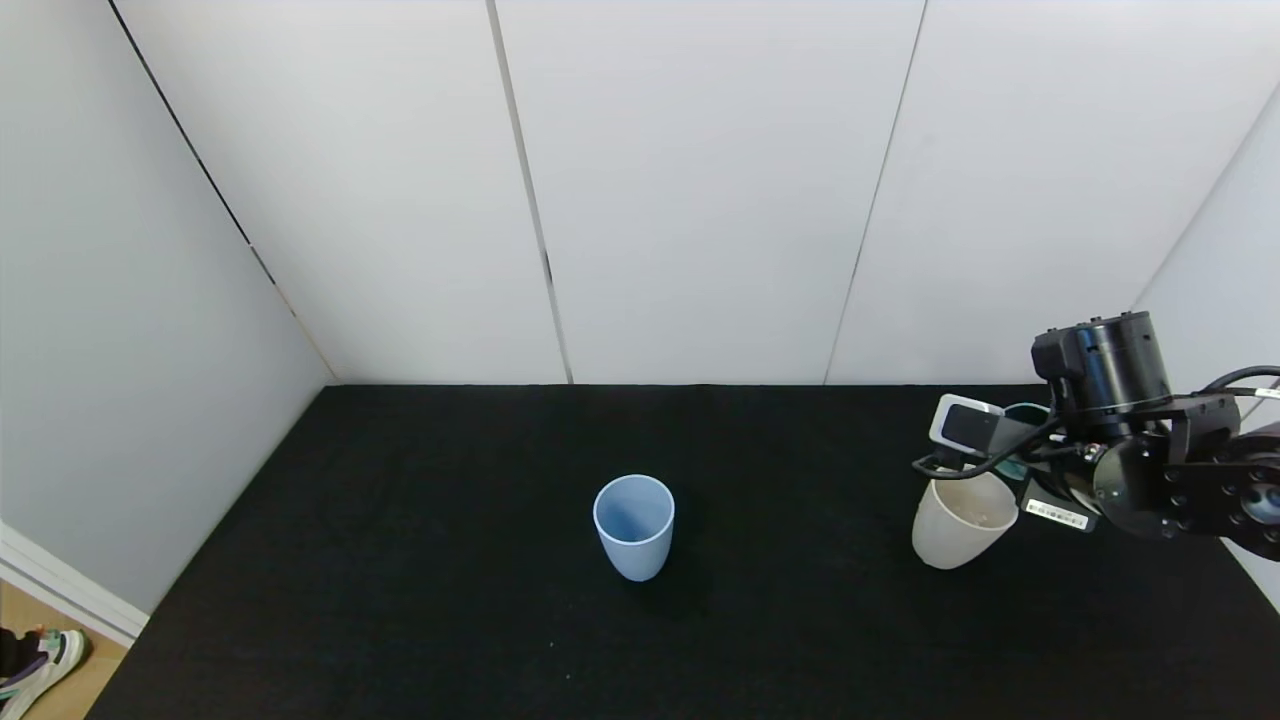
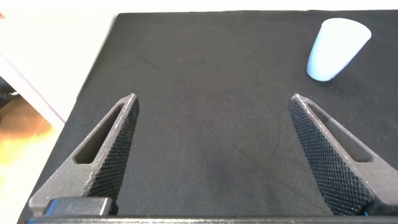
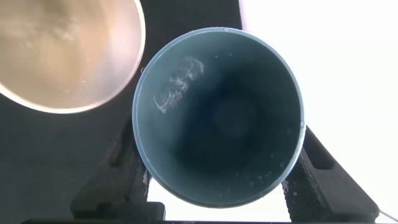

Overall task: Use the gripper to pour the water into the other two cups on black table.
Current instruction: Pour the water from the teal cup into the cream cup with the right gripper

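My right gripper (image 1: 1022,432) at the table's right side is shut on the teal cup (image 3: 217,118), with a finger (image 3: 118,177) on each side of it. Only the cup's rim (image 1: 1027,409) shows in the head view, behind the camera block. Faint glints of water (image 3: 177,84) lie on its inner wall, on the side toward the cream-beige cup (image 1: 958,520). That cup stands right beside and just below the teal one (image 3: 62,50). The periwinkle blue cup (image 1: 634,525) stands upright mid-table. My left gripper (image 2: 211,155) is open and empty over bare black cloth.
The black table (image 1: 420,560) is bordered by white wall panels (image 1: 700,190) at the back and both sides. The blue cup also shows far off in the left wrist view (image 2: 337,46). A shoe (image 1: 35,665) is on the floor past the table's left front corner.
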Robot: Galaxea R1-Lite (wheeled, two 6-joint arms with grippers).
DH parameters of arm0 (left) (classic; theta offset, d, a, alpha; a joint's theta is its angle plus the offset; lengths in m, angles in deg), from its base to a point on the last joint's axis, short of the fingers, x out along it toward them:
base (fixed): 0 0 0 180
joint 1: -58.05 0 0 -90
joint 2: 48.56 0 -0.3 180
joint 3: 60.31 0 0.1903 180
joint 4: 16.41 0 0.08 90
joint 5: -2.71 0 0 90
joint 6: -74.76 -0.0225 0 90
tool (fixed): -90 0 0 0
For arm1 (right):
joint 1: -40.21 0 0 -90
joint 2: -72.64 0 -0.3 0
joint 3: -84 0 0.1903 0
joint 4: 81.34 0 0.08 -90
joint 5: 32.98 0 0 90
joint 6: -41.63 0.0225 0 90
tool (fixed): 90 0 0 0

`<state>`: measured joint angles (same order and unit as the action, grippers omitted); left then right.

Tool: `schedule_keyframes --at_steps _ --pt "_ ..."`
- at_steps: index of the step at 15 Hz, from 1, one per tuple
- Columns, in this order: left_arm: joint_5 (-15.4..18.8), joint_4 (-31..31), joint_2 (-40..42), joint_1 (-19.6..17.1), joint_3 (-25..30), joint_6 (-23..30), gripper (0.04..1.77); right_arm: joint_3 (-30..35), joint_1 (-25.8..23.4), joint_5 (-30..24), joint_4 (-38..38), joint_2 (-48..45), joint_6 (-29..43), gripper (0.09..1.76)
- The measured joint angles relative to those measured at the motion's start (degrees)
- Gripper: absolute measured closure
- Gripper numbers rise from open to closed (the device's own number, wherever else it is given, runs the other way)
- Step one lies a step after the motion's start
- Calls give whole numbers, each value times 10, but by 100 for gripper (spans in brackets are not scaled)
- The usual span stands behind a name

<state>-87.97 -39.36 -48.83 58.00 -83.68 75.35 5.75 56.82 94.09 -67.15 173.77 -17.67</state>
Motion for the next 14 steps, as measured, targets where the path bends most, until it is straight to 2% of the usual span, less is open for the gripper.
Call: schedule_keyframes --at_steps 6,14 --pt "0 0 0 0 0 0 9 -1 6 18 1 16 -10 66" --pt "0 0 0 0 0 0 9 -3 6 31 0 20 -102 66"
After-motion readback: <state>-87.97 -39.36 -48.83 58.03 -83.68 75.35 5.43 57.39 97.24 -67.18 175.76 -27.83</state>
